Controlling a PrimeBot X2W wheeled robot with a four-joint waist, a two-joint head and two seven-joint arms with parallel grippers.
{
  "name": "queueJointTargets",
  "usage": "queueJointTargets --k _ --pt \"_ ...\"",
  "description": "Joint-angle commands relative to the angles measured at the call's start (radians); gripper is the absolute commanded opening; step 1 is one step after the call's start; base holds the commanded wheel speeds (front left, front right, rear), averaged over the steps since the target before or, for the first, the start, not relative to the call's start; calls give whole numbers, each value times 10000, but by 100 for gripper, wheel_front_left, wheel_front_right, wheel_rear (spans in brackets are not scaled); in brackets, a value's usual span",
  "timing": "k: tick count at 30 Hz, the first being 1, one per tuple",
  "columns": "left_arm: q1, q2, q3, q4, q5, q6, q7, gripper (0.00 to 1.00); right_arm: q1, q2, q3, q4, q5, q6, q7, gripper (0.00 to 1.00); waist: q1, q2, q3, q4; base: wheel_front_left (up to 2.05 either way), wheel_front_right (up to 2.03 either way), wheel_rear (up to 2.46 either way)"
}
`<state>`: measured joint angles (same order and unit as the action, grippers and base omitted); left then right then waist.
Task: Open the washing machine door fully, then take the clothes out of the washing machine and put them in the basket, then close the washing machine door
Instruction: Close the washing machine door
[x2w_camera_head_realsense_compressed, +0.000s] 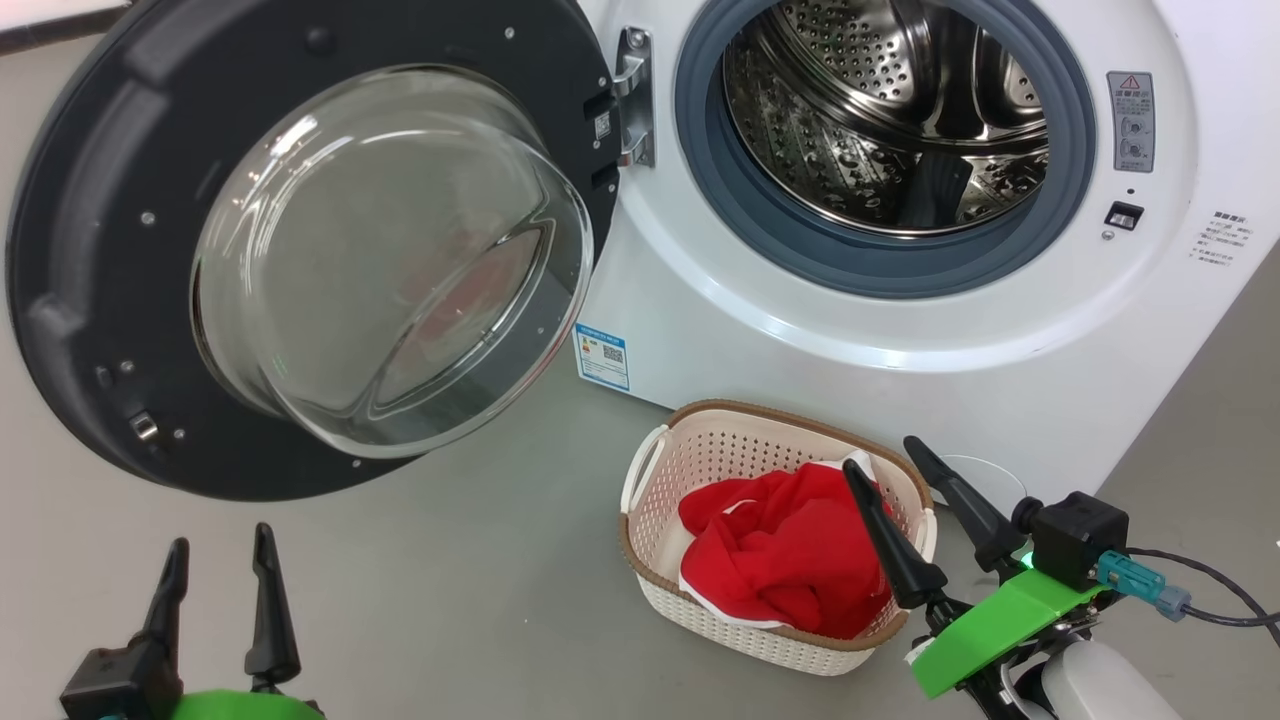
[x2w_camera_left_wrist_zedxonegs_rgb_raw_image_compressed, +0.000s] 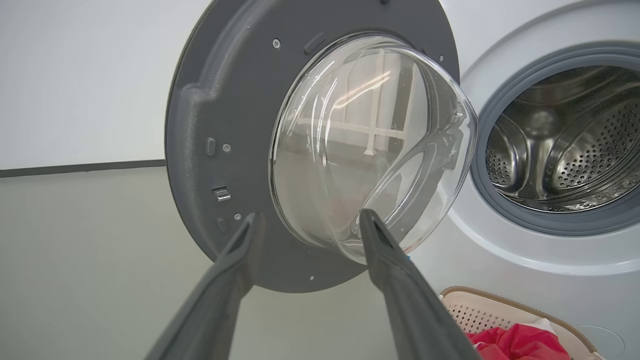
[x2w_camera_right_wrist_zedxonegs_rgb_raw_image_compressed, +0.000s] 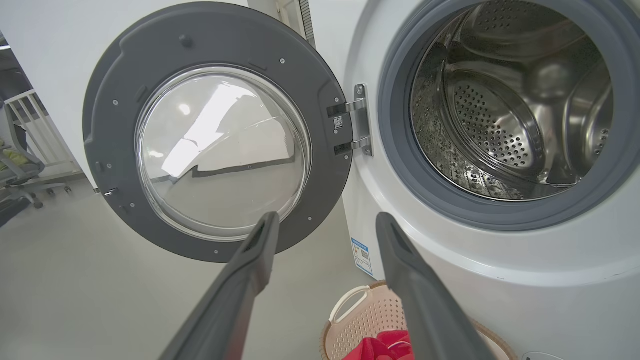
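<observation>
Low at the near left, the left gripper (x2w_camera_head_realsense_compressed: 220, 540) stands upright with its two dark fingers spread apart and nothing between them, over the grey floor (x2w_camera_head_realsense_compressed: 450, 600) just below the swung-out door. At the near right, the right gripper (x2w_camera_head_realsense_compressed: 878, 455) is spread and empty too, its fingers slanting up and to the left. One finger crosses in front of the red clothes (x2w_camera_head_realsense_compressed: 770, 550) and the other runs beside the right rim of the basket (x2w_camera_head_realsense_compressed: 660, 480); whether either touches cannot be told.

The clothes lie bunched inside the basket, white edging showing at the sides. The basket sits on the floor just before the washing machine (x2w_camera_head_realsense_compressed: 720, 320), right of its small blue label (x2w_camera_head_realsense_compressed: 601, 357). The washing machine door (x2w_camera_head_realsense_compressed: 80, 250) hangs wide open on its hinge (x2w_camera_head_realsense_compressed: 633, 95), its glass bowl bulging toward the robot. Inside the grey rubber ring (x2w_camera_head_realsense_compressed: 715, 190), the perforated steel drum (x2w_camera_head_realsense_compressed: 850, 110) is in plain view.
</observation>
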<state>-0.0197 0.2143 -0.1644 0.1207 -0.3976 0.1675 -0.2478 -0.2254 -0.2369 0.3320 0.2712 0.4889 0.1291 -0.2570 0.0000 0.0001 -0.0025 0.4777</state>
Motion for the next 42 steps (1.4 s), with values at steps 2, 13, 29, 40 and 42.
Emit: queueJointTargets --k 2,13,29,40,42 --pt "-142 271 354 -300 23 138 -35 100 -20 -30 179 -209 112 16 -48 100 0 -1 16 -12 0 0 0" --pt "-186 310 338 -283 -40 162 -43 100 -41 -39 137 -212 113 16 -48 100 0 -1 67 -32 0 0 0" --pt "-232 362 316 -261 -108 184 -67 100 -49 -47 111 -237 95 16 -48 100 0 -1 122 -33 0 0 0" --pt "-548 544 513 -524 -418 43 7 0 -82 -74 66 -258 63 16 -48 100 0 -1 326 -7 0 0 0" --pt "-769 654 782 -723 -754 -76 94 0 -113 -94 52 -270 49 16 -48 100 0 -1 407 21 0 0 0"
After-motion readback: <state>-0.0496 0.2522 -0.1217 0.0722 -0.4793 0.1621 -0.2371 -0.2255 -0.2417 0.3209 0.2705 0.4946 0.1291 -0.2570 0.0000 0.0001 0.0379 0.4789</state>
